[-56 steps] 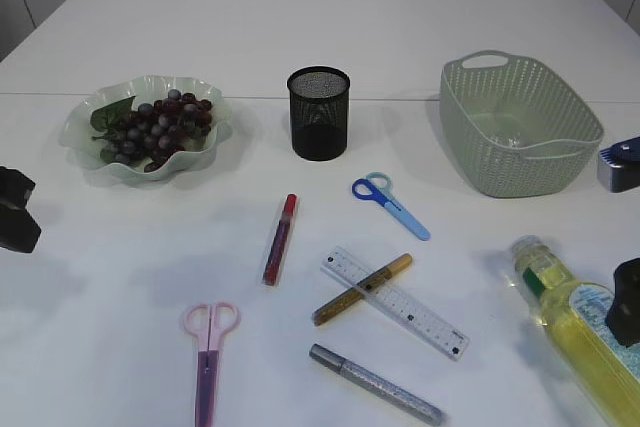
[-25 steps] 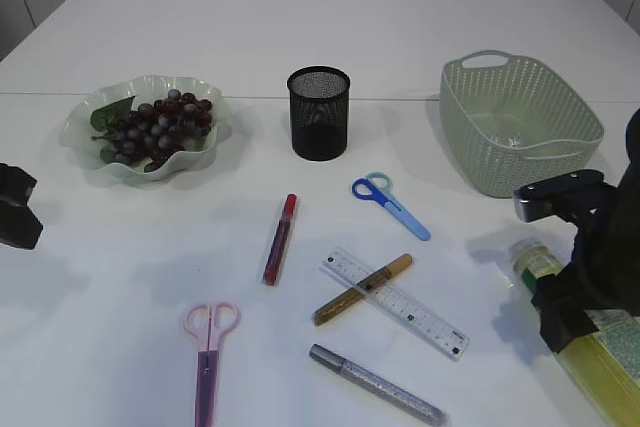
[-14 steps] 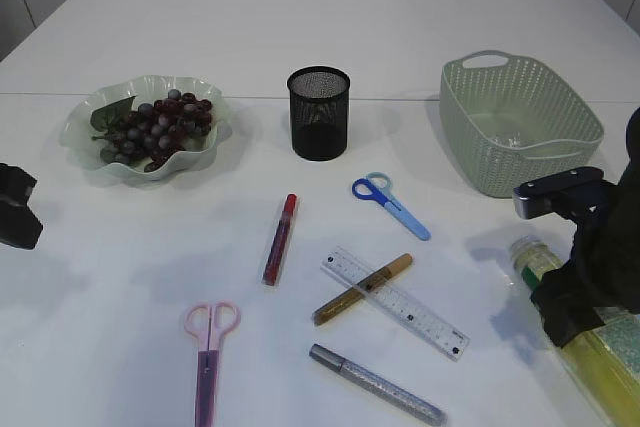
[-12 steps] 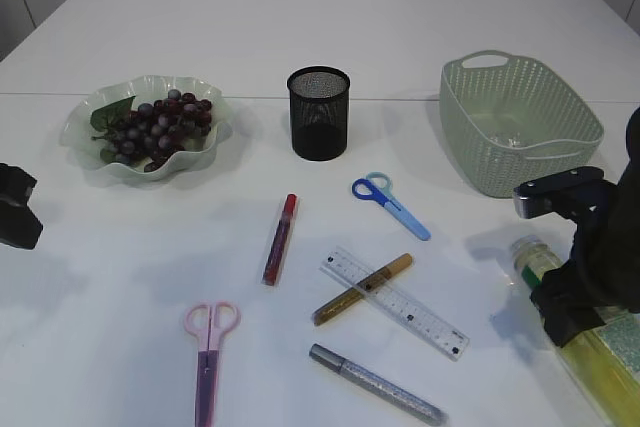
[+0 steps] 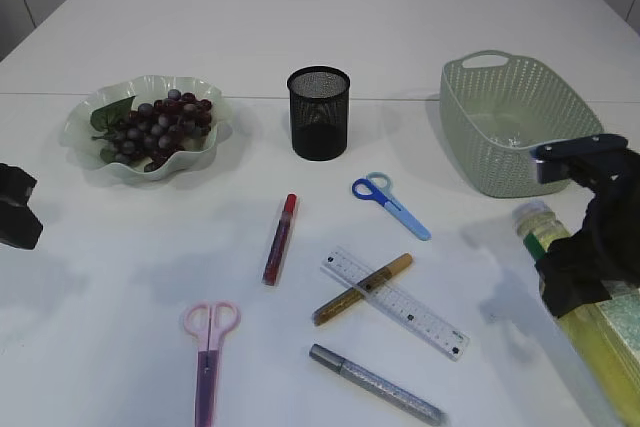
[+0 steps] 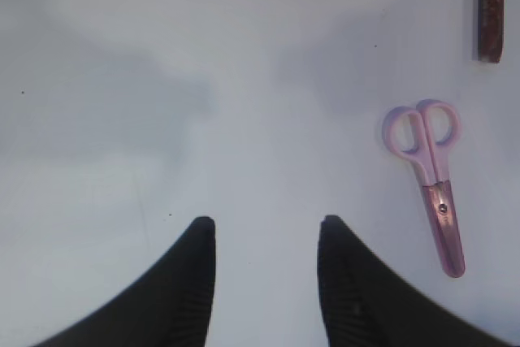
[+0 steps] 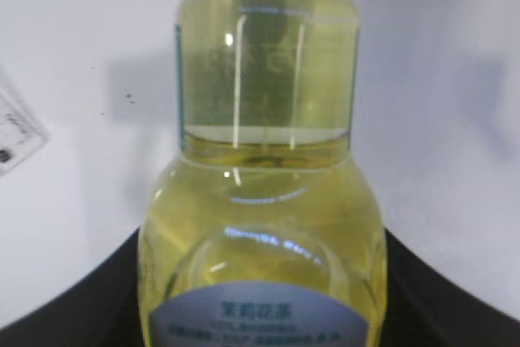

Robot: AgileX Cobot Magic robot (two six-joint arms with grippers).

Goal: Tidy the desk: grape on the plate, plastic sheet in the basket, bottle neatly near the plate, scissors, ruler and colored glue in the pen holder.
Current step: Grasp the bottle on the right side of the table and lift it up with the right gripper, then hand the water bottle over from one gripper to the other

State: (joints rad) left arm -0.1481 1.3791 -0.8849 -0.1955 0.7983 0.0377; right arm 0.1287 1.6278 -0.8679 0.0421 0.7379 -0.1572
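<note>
The right gripper (image 5: 580,282) hugs the bottle (image 7: 264,201) lying at the worktop's (image 5: 300,37) right edge; left gripper (image 6: 266,282) half open, idle. It should lift slowly, level, before carrying toward the plate (image 5: 85,127)

**Visible robot hardware, three views**

Left gripper (image 6: 264,282): two matte black fingers (image 6: 188,290), broad at the base and tapering to rounded tips, their inner faces finely ribbed. In the exterior view it appears only as a blocky black form (image 5: 17,207) at the frame edge. Right gripper (image 5: 590,267): black, angular body carrying a grey-silver block with a dark blue face, possibly a camera housing. Its fingers (image 7: 73,306) show as dark curved edges.
</note>
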